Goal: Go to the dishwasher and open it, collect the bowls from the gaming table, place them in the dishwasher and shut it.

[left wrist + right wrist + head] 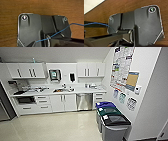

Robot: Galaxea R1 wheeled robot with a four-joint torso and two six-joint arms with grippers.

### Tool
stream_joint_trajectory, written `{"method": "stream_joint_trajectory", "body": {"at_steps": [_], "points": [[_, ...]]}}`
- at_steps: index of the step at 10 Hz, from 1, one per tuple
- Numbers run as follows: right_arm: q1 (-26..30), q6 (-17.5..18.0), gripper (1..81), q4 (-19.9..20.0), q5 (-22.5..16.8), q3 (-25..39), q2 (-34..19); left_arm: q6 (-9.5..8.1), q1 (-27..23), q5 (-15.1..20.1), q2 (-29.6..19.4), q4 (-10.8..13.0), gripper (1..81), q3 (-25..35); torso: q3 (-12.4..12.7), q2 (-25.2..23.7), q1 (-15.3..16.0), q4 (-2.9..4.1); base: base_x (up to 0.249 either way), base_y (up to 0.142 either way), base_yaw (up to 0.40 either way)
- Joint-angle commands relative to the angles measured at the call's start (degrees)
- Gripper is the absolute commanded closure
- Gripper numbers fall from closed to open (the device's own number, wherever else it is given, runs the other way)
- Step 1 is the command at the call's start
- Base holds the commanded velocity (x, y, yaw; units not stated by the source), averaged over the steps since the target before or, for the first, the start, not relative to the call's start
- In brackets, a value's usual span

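A white-walled office kitchenette fills the head view, its pale glossy floor (pixel 57 124) stretching toward a run of white cabinets. The dishwasher (pixel 84 101), its steel front shut, sits under the worktop (pixel 75 91) near the right end of the run, between white cabinet doors (pixel 63 102) and a stack of drawers (pixel 99 97). A sink area lies above and to its left. Wall cupboards (pixel 26 70) hang overhead. Along the right wall stand lidded waste bins (pixel 112 122) beneath posters (pixel 122 64). In both wrist views brown wood grain (pixel 41 7) shows behind the robot's dark plates; whether either pincer is clenched or released cannot be told.
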Motion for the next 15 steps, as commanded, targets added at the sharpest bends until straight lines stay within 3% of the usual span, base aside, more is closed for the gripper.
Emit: {"method": "stream_joint_trajectory", "body": {"at_steps": [1,15], "points": [[2.7,-0.1,1.0,-0.3,-3.5,0.8,-1.1,0.16,-2.6,2.8,-0.8,0.2,1.0,0.5,0.0,0.0,0.0,0.00,0.276,0.000,0.000],[2.7,-0.1,1.0,-0.2,-3.5,1.0,-0.9,0.16,-2.6,2.8,-0.6,0.5,1.0,0.5,0.0,0.0,0.0,0.00,0.276,0.000,0.000]]}}
